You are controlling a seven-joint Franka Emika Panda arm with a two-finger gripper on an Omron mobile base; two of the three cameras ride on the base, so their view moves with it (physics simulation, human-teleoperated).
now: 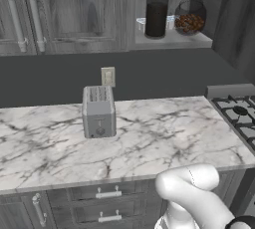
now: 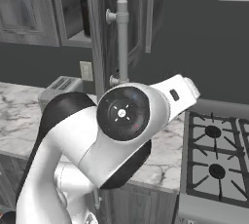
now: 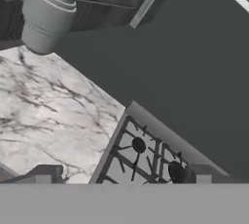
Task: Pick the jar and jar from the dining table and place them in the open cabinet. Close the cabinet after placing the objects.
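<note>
The tall cylindrical clear glass jar point(image 1: 156, 7) with dark brown contents stands upright, its long axis vertical, on the shelf of the open dark grey wood-grain wall cabinet point(image 1: 172, 39); its lid is cut off by the top edge of the left base view. Just beside it on the right sits the squat round glass jar point(image 1: 190, 17) with reddish-brown contents, also upright, the two close but whether they touch is hard to tell. The cabinet's open door point(image 1: 234, 19) swings out at the right, and only part of it is in the frame. In the right base view the door point(image 2: 99, 28) is seen edge-on, and its long vertical silver bar handle point(image 2: 121, 43) stands just above the white arm, whose bulk hides much of the marble counter point(image 2: 19, 121).

On that white-grey veined marble counter point(image 1: 164, 133) a silver toaster point(image 1: 98, 111) stands below a wall outlet point(image 1: 108, 76). A gas stove point(image 1: 239, 116) adjoins the counter at the right.

In the hand view the gripper point(image 3: 119, 178) shows two grey fingertips point(image 3: 48, 173) set well apart with nothing between them, over the counter edge and stove grates point(image 3: 146, 155); the handle's silver end point(image 3: 46, 11) looms at upper left, blurred and cut off.
</note>
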